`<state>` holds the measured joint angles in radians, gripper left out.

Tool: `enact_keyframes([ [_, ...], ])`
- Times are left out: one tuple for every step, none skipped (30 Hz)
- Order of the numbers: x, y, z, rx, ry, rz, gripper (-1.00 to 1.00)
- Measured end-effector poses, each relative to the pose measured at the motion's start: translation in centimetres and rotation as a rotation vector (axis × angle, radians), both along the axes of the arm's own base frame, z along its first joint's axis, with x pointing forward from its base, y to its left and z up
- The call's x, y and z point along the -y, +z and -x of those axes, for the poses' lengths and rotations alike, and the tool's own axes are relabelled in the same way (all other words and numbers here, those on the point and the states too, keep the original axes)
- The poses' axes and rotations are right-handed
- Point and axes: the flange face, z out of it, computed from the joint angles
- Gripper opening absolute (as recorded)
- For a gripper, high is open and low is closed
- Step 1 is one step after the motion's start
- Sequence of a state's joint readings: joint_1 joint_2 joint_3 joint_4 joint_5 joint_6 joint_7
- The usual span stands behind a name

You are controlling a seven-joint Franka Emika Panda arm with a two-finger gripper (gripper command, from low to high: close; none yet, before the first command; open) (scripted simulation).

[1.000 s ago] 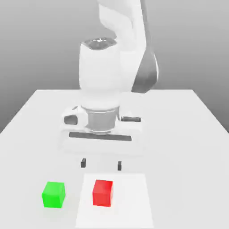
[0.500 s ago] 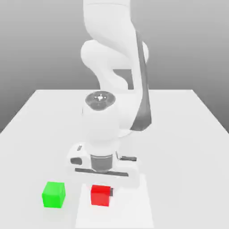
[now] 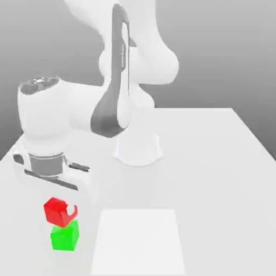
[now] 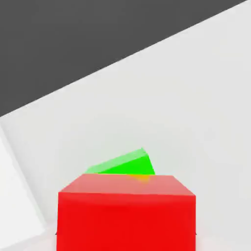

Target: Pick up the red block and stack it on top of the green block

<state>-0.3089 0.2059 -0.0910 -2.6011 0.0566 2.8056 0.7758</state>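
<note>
The red block is held, slightly tilted, between the fingers of my gripper, which is shut on it. It hangs directly over the green block, which rests on the white table near the front at the exterior view's left. Whether the two cubes touch, I cannot tell. In the hand view the red block is close and large, and a strip of the green block shows just past its upper edge.
A lighter white square patch lies on the table to the exterior view's right of the cubes. The arm's round base stands further back at mid-table. The arm's elbow leans over the left half.
The gripper came down over the red block on the white patch and shut on it. It then lifted the block and carried it to the exterior view's left, above the green block.
</note>
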Motion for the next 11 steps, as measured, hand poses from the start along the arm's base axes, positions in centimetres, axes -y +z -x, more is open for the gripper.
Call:
enact_keyframes([
  [0.0, 0.0, 0.0, 0.0, 0.0, 0.0, 1.0],
  [0.0, 0.0, 0.0, 0.0, 0.0, 0.0, 1.0],
  [0.0, 0.0, 0.0, 0.0, 0.0, 0.0, 1.0],
  [0.0, 0.0, 0.0, 0.0, 0.0, 0.0, 1.0],
  [0.0, 0.0, 0.0, 0.0, 0.0, 0.0, 1.0],
  [0.0, -0.3, 0.0, 0.0, 0.0, 0.0, 1.0],
  [0.0, 0.2, 0.0, 0.0, 0.0, 0.0, 1.0],
  [0.0, 1.0, -0.1, 0.0, 0.0, -0.001, 1.0],
  [0.0, 2.0, -0.1, 0.0, 0.0, -0.001, 1.0],
  [0.0, 3.2, -0.1, 0.001, 0.001, 0.0, 1.0],
  [0.0, 4.3, -0.1, 0.0, 0.0, 0.0, 1.0],
])
